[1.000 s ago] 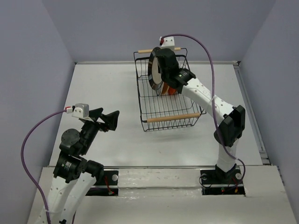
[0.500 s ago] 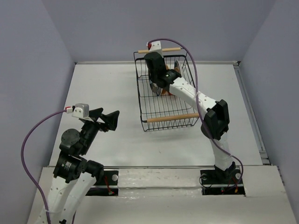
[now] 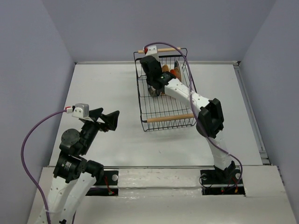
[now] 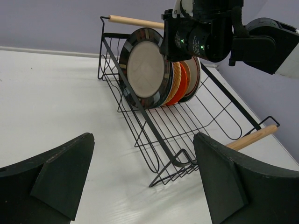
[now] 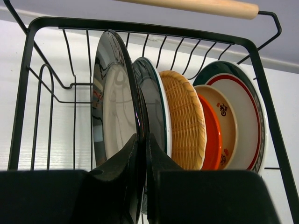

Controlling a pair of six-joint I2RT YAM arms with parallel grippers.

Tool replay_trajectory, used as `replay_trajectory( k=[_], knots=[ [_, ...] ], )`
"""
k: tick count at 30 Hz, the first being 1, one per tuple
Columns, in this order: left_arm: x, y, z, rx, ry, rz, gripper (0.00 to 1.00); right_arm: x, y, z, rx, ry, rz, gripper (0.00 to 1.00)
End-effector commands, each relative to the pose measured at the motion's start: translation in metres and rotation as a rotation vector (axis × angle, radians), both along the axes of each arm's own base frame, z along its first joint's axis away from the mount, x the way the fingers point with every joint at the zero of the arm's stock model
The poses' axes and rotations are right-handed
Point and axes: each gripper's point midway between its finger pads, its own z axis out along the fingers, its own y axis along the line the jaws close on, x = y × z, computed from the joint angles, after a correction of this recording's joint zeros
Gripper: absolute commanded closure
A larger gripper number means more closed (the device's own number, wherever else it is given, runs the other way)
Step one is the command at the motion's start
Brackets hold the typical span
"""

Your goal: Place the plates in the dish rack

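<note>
Nearest you, your left gripper (image 4: 145, 172) hangs above the table with its jaws spread wide, just where it was a second ago. Beyond it sits the dish rack (image 3: 166, 109), near handle (image 3: 170, 117) toward you. Your right gripper (image 5: 141, 158) has come down from above the rack's far end and now reaches into it, jaws clamped on the rim of the black-rimmed plate (image 5: 112, 107). That plate stands upright at the left end of the row. To its right come a green-rimmed plate (image 5: 152, 98), the woven plate (image 5: 184, 121), the orange-red plate (image 5: 212, 135), a beige plate (image 5: 222, 109) and a second green-rimmed plate (image 5: 250, 107), with the far handle (image 5: 196, 5) behind them all.
</note>
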Motion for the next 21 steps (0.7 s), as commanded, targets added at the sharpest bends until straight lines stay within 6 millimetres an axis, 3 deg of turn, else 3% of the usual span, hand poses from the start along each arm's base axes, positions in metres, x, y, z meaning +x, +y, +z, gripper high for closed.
replay_trajectory(
  k=[1, 9, 12, 16, 21],
  knots=[
    [0.000, 0.002, 0.010, 0.005, -0.040, 0.005, 0.02, 0.009, 0.005, 0.066, 0.127, -0.172, -0.049, 0.93],
    [0.000, 0.001, 0.008, 0.004, -0.035, -0.001, 0.02, 0.016, 0.006, 0.046, 0.067, -0.151, -0.061, 0.92],
    [0.000, 0.001, 0.009, 0.003, -0.036, -0.001, 0.02, 0.016, 0.007, 0.034, 0.059, -0.131, -0.061, 0.84],
    [0.001, 0.000, 0.008, 0.005, -0.032, -0.004, 0.02, 0.010, 0.009, 0.029, 0.060, -0.123, -0.055, 0.65],
    [0.001, 0.000, 0.008, 0.005, -0.032, -0.001, 0.02, -0.003, 0.019, 0.032, 0.054, -0.132, -0.028, 0.55]
  ],
)
